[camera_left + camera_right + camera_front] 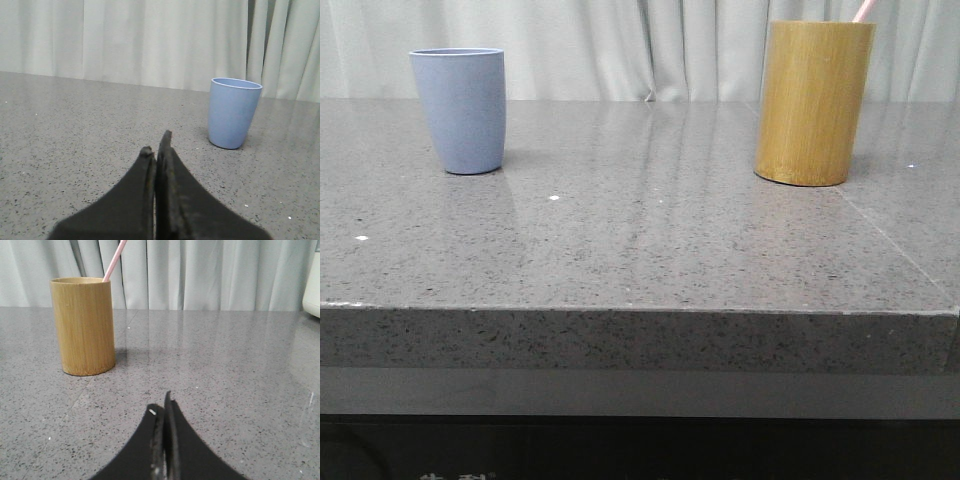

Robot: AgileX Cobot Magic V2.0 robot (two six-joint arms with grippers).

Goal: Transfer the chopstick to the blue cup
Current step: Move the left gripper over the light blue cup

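Observation:
The blue cup (460,108) stands upright at the far left of the grey table; the left wrist view has the blue cup (233,112) well ahead of my left gripper (156,145), which is shut with nothing in it. A pink chopstick (863,10) leans out of the bamboo cylinder (813,102) at the far right. In the right wrist view the chopstick (115,259) pokes from the bamboo cylinder (83,325), which stands far ahead of my right gripper (162,402). That gripper is shut and empty, low over the table.
The speckled grey table (640,240) runs to a front edge near the camera. Pale curtains (650,45) hang behind it. A white object (312,280) shows at the edge of the right wrist view.

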